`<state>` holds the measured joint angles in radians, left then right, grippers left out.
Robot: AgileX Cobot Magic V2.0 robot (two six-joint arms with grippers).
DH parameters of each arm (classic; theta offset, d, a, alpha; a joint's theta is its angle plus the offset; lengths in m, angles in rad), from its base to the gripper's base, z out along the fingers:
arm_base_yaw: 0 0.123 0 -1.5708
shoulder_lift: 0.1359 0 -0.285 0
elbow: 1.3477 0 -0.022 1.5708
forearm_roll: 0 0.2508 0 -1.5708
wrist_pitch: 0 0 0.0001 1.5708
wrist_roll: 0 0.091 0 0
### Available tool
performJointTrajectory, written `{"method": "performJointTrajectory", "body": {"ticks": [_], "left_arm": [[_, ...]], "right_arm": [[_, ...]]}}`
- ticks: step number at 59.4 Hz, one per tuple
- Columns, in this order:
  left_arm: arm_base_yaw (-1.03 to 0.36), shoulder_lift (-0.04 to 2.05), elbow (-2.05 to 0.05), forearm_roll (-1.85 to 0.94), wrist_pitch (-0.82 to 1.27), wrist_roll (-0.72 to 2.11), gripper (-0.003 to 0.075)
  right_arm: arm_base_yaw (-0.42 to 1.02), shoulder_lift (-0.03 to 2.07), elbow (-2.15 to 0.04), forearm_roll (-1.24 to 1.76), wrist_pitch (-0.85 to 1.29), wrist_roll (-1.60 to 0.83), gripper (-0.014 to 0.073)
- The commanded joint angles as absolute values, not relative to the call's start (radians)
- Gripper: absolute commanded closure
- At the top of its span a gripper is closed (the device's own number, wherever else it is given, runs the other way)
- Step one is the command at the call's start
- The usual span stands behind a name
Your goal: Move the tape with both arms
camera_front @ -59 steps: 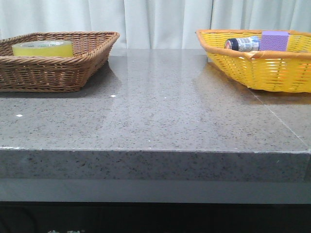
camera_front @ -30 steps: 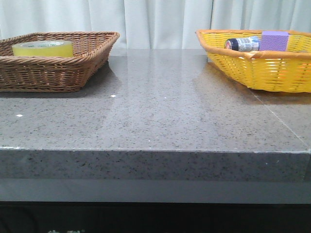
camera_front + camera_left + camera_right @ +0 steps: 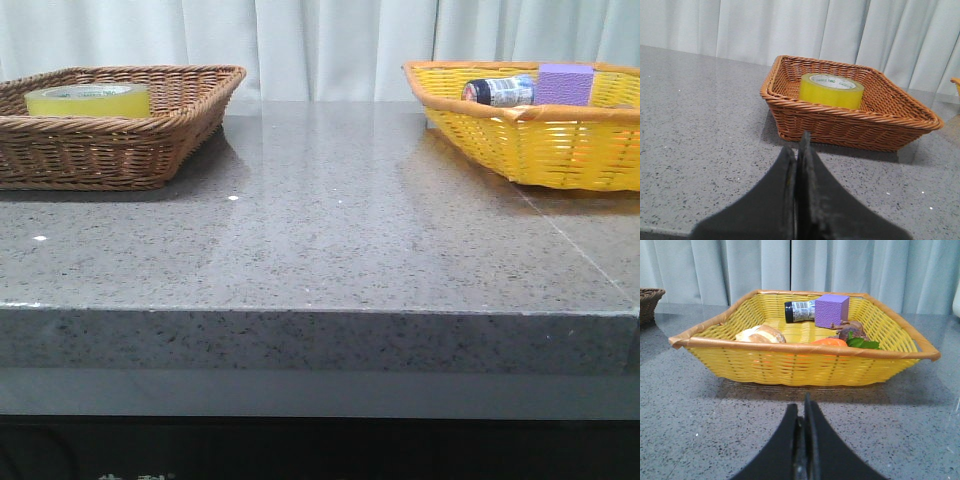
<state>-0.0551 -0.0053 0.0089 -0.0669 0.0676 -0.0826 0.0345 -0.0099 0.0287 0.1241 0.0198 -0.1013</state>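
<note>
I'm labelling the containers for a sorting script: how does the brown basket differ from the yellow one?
The brown basket is dark woven wicker; the yellow basket is bright yellow with an orange rim. The brown basket holds only the tape; the yellow basket holds several things, among them a bottle and a purple block. Both are shallow, open-topped and rest on the table.

Left gripper [image 3: 796, 150]: two matte black fingers [image 3: 782, 195], broad at base, tapering to thin pointed tips; scuffed surfaces. Right gripper [image 3: 801, 407]: same matte black, curved flaring fingers [image 3: 826, 450], narrow pale seam between them.
</note>
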Motion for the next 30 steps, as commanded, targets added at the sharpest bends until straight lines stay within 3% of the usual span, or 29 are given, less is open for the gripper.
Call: {"method": "performJointTrajectory", "body": {"ticks": [1,30], "left_arm": [[-0.052,-0.024,0.047,-0.066,-0.013,-0.09,0.074],[-0.052,-0.024,0.047,-0.066,-0.013,-0.09,0.074]], "right_arm": [[0.028,-0.037,0.002,0.125,-0.083,-0.082,0.0662],[0.027,-0.037,0.002,0.097,-0.112,-0.015,0.0662]]}}
